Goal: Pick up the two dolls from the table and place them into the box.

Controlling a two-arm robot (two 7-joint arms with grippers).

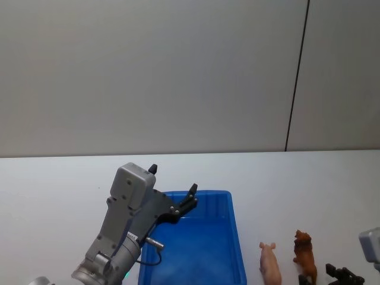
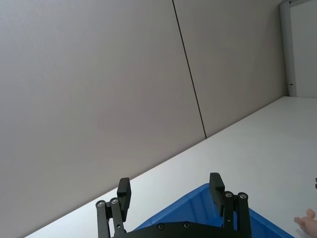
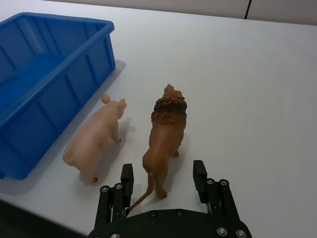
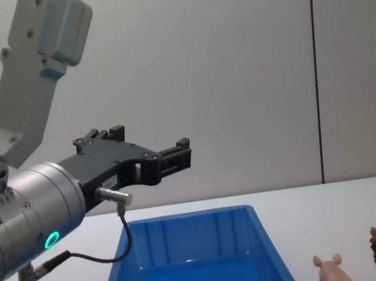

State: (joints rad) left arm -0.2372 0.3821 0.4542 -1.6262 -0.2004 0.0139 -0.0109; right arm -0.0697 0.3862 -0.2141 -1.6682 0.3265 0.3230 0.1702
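Observation:
The blue box [image 1: 236,237] sits on the white table [image 1: 53,178] and holds nothing. To its right stand the pink pig [image 1: 270,265] and the brown lion [image 1: 304,254], side by side, heads pointing away from me. My right gripper [image 3: 163,171] is open just behind the lion [image 3: 166,131], whose hind end and tail show between the fingers without contact. The pig [image 3: 96,136] stands between the lion and the box wall [image 3: 74,79]. My left gripper [image 1: 173,179] hovers open and holding nothing over the box's near left part, well above its floor.
A plain grey wall with a dark vertical seam [image 1: 297,77] rises behind the table. Bare tabletop lies beyond the box and to the right of the lion [image 3: 257,99]. The left arm's grey wrist housing [image 4: 24,210] bulks large at the near left.

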